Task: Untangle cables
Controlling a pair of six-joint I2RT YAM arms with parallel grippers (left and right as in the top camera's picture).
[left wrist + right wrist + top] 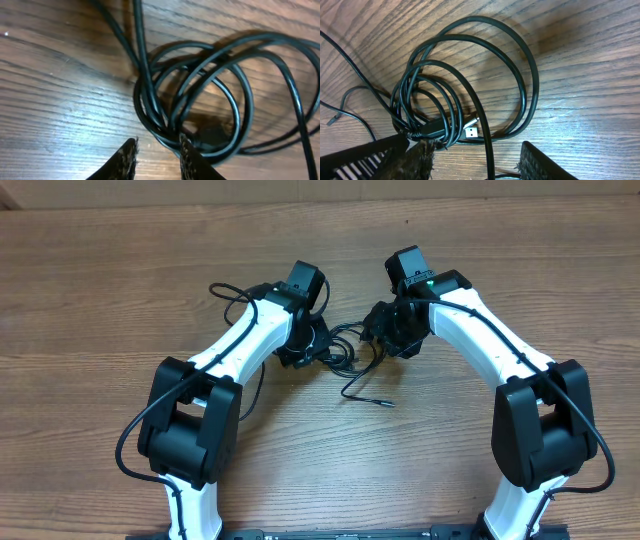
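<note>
Ungripped cables (346,358) lie between left end effector (158,142) and right end effector (474,148), both part-open.

The cables (402,107) are black, one plug tip (472,133) silver, the table (590,60) brown with wood grain.

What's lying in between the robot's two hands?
The tangled black cables lie on the wooden table between the left gripper and the right gripper. The overhead view shows it.
</note>
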